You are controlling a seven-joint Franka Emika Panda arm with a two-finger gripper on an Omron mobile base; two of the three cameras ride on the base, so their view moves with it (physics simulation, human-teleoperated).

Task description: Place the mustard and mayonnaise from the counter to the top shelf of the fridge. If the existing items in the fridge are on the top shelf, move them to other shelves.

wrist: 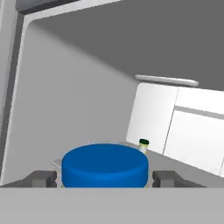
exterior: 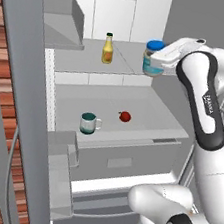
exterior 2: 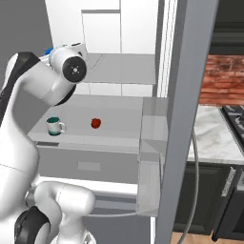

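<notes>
The fridge [exterior: 127,161] stands open. On its lower, wider shelf [exterior: 153,117], nearest, a teal mug [exterior: 88,123] sits left of a small red fruit [exterior: 125,117], the two apart. Higher and farther back, on the top shelf [exterior: 86,60], the mustard bottle [exterior: 108,48] stands upright toward the left. The mayonnaise jar [exterior: 152,59] is at the shelf's front edge, toward the right, between the fingers of the claw [wrist: 105,178]. The claw stands wide, one finger at each side of the blue lid; whether it grips cannot be told.
</notes>
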